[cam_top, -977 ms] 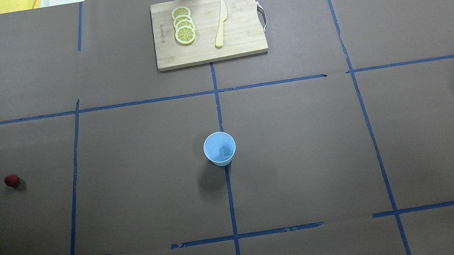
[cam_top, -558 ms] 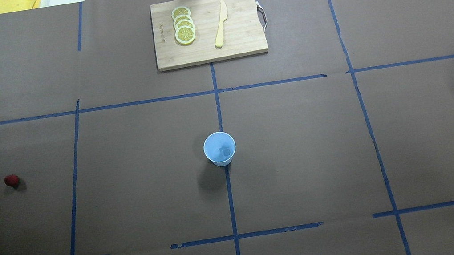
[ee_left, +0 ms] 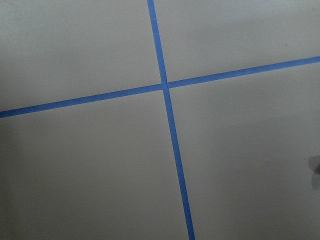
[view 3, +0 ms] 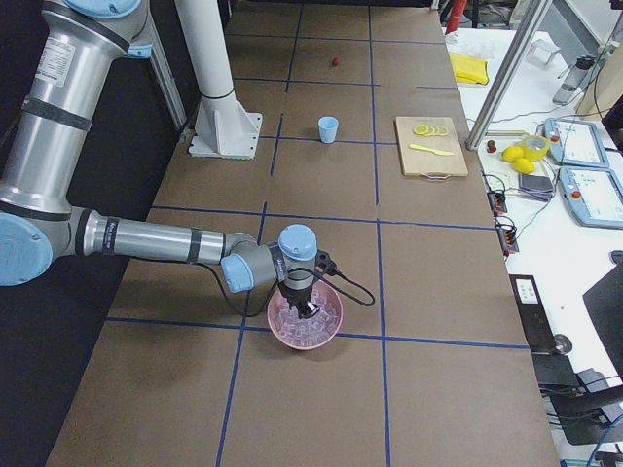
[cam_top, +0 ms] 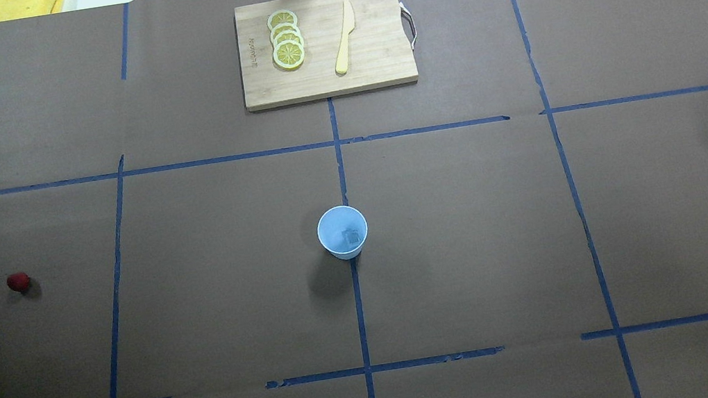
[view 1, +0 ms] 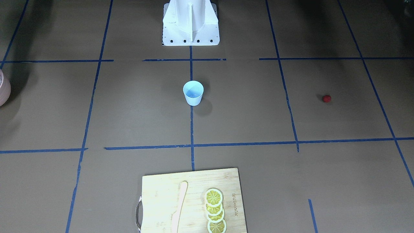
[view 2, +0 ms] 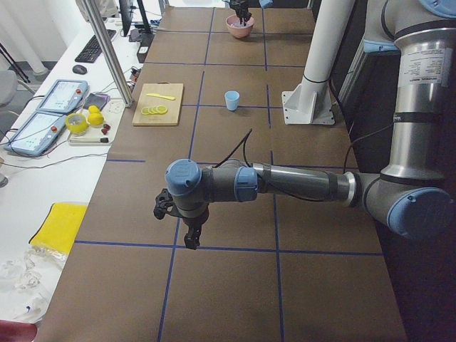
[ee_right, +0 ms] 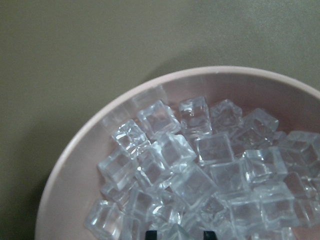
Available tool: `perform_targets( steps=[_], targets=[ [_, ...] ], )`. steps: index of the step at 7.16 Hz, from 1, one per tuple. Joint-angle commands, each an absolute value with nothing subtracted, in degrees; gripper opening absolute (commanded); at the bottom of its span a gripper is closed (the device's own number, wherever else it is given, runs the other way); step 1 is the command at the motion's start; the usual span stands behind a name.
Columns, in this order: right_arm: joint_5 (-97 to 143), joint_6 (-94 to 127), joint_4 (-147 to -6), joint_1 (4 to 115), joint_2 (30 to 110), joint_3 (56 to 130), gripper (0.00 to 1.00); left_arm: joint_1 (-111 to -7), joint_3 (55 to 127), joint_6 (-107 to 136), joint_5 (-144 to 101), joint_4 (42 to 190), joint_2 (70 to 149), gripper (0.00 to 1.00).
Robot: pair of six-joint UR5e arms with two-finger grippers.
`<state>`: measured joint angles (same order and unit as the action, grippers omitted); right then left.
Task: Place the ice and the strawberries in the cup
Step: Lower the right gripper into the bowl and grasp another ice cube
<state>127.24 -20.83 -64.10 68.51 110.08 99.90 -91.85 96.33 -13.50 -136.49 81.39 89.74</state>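
We see the right gripper (ee_right: 180, 233) spread over ice (ee_right: 215, 150) in the pink bowl (ee_right: 75, 160); the left gripper (view 2: 191, 239), we cannot tell.

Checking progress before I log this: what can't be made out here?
Left gripper: shows only in the exterior left view, too small to tell open or shut.
Right gripper: just its tips at the right wrist view's bottom edge; any grip on the ice is cut off.
Cup: a faint pale lump inside, too small to identify overhead.
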Motion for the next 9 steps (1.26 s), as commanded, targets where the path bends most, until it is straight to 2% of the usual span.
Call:
perform_targets(
  steps=[1, 3, 7, 9],
  targets=[
    [128.05, -20.83, -64.42, 69.69, 109.87, 100.80, 0.07, -91.85, 96.33, -13.45, -136.49, 81.39, 89.74, 1.00],
    [129.46, -19.26, -66.17, 71.88, 109.34, 103.44, 0.04, -91.85, 96.33, -13.45, -136.49, 81.39, 89.74, 1.00],
    [130.43, 8.03, -66.62, 71.46, 103.12, 108.36, 0.04, -91.85, 96.42, -13.45, -136.58, 81.39, 89.74, 1.00],
    [129.91, 26.26, -66.62, 63.33, 95.49, 109.33, 0.02, -91.85, 96.42, -13.45, -136.58, 81.39, 89.74, 1.00]
  ],
)
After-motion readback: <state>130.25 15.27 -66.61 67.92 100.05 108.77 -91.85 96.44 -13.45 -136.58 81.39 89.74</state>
